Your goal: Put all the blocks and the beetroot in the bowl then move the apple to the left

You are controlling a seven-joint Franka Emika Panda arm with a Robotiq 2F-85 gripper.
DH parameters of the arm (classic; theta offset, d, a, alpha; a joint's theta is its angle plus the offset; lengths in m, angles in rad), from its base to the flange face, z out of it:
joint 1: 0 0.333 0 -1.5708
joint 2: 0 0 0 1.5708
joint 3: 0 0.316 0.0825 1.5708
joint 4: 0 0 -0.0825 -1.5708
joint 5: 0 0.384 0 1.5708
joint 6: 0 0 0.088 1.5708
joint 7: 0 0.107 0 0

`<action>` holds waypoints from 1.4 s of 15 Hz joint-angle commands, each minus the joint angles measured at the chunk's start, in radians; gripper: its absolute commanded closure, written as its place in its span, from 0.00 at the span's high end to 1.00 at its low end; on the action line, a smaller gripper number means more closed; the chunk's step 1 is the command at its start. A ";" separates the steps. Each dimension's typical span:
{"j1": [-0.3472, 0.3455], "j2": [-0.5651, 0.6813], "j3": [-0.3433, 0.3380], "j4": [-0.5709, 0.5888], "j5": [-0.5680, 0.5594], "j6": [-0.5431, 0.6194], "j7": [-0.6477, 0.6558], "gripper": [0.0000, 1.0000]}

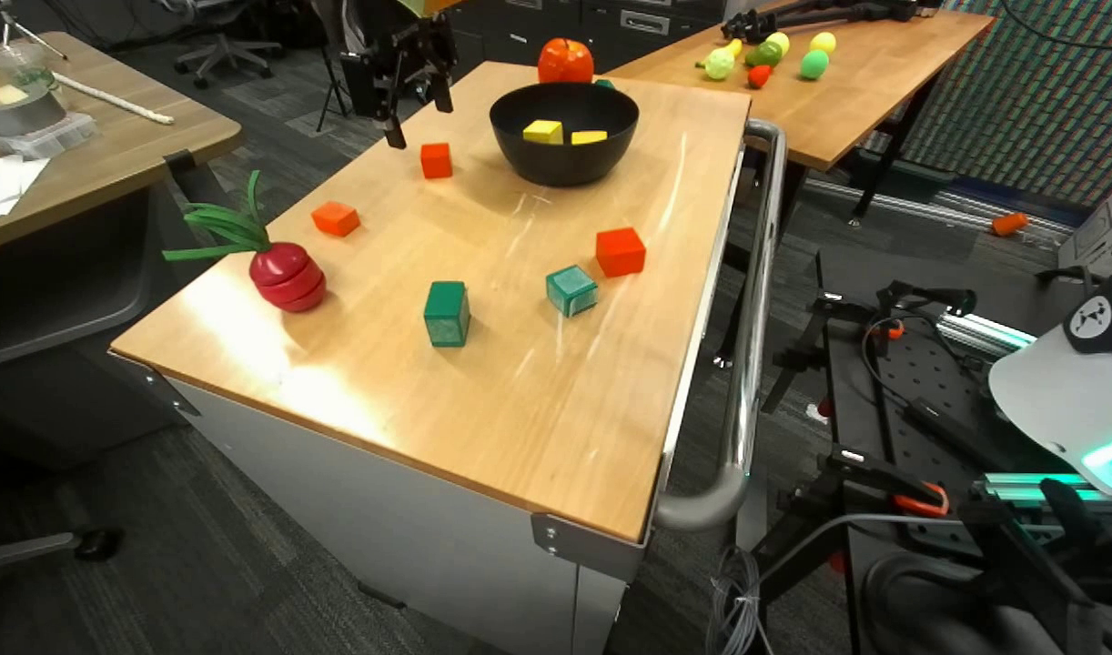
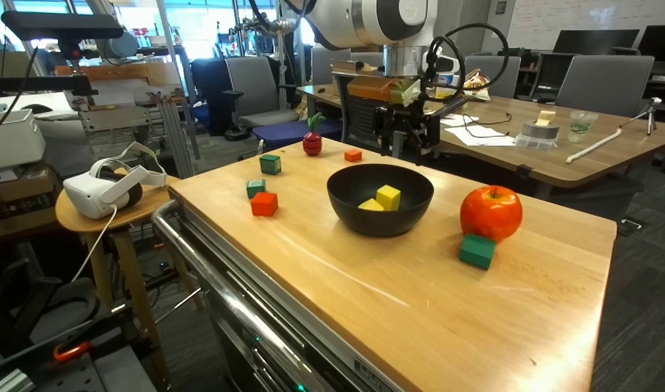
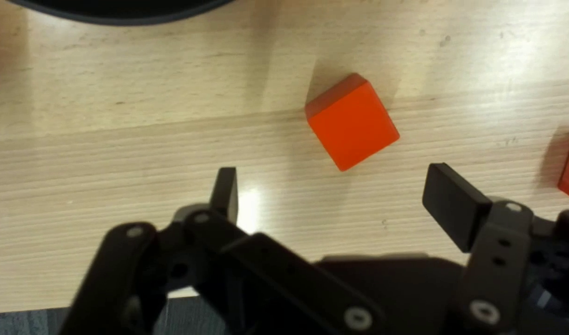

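The gripper (image 3: pixel 335 200) hangs above the counter (image 3: pixel 103 153) with its fingers (image 3: pixel 454 204) spread wide and nothing between them. In the wrist view a red block (image 3: pixel 354 128) lies on the counter just beyond the gap, turned at an angle to the fingers, and the rim of the black bowl (image 3: pixel 121 20) shows nearby. The bowl stands upright on the counter with two yellow blocks (image 2: pixel 388 197) inside it. Near the bowl, also on the counter, sits the apple (image 2: pixel 491 212); a green block (image 2: pixel 477 251) is right by it, though I cannot tell whether the two touch. Across the bowl from the apple are two more green blocks (image 1: pixel 447 314), apart from each other, and another red block (image 1: pixel 621 252) just beside one of them. The leafy beetroot (image 1: pixel 288 277) rests on the counter well apart from the bowl, with an orange block (image 1: pixel 336 219) near it. A metal rail (image 1: pixel 753 327) runs along the counter's side. In an exterior view a white headset (image 2: pixel 101 190) rests on a stool (image 2: pixel 136 215).
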State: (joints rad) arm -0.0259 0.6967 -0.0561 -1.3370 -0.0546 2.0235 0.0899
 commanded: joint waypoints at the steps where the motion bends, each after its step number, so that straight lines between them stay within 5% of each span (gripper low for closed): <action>1: 0.002 0.033 0.005 0.050 0.012 -0.044 0.009 1.00; 4: 0.002 0.049 0.006 0.051 0.014 -0.053 0.011 0.98; 13: 0.007 0.041 0.011 0.059 0.014 -0.107 0.004 0.25; 21: 0.021 -0.263 -0.006 -0.069 -0.018 -0.134 0.032 0.25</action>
State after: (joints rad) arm -0.0053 0.5903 -0.0459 -1.2994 -0.0621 1.9102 0.0915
